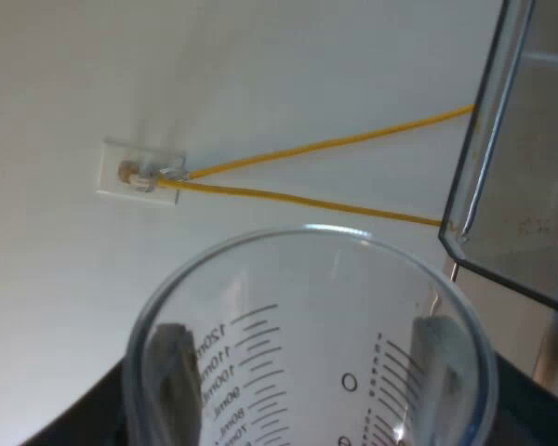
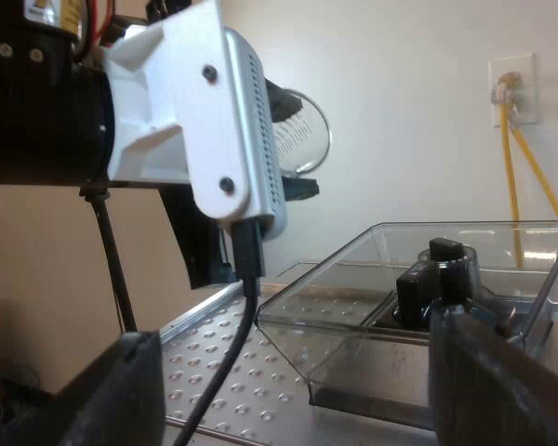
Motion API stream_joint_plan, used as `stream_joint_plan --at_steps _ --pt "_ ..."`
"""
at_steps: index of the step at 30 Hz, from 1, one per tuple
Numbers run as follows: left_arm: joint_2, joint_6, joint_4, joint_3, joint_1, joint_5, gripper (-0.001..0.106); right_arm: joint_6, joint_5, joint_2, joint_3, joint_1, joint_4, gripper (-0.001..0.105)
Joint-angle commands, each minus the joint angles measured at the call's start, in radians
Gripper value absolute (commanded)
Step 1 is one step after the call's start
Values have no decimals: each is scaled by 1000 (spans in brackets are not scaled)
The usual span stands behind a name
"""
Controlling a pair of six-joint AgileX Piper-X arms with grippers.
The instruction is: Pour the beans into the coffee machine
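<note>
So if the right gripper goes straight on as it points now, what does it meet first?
Probably the clear bean hopper, directly ahead of the right gripper; depth is unclear.

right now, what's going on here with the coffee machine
The left gripper is shut on the measuring glass and holds it up beside the bean hopper on top of the espresso machine. I cannot tell whether beans are in the glass. The right gripper hangs open close to the hopper.
</note>
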Motion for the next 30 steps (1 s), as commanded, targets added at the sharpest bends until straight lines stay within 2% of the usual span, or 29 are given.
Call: stream_joint_plan --at_steps 1,4,6,12,15,18,26,30 --pt "1 41 -17 -10 -1 0 31 1 -8 -13 -7 2 -15 62" --pt "3 104 -17 -10 -1 8 31 1 -8 -13 -7 2 -13 62" --pt "3 157 -17 -10 -1 39 31 1 -8 -13 -7 2 -13 62" --pt "8 166 -17 -10 -1 51 31 4 -8 -13 -7 2 -13 62" --pt "15 267 -17 -10 -1 59 31 4 -8 -13 -7 2 -13 62" --pt "19 311 -17 -10 -1 59 31 13 -8 -21 -7 2 -13 62" --pt "29 379 -17 -10 -1 57 31 25 -8 -38 -7 2 12 62" --pt "32 377 -19 -10 -1 8 31 25 -8 -38 -7 2 12 62"
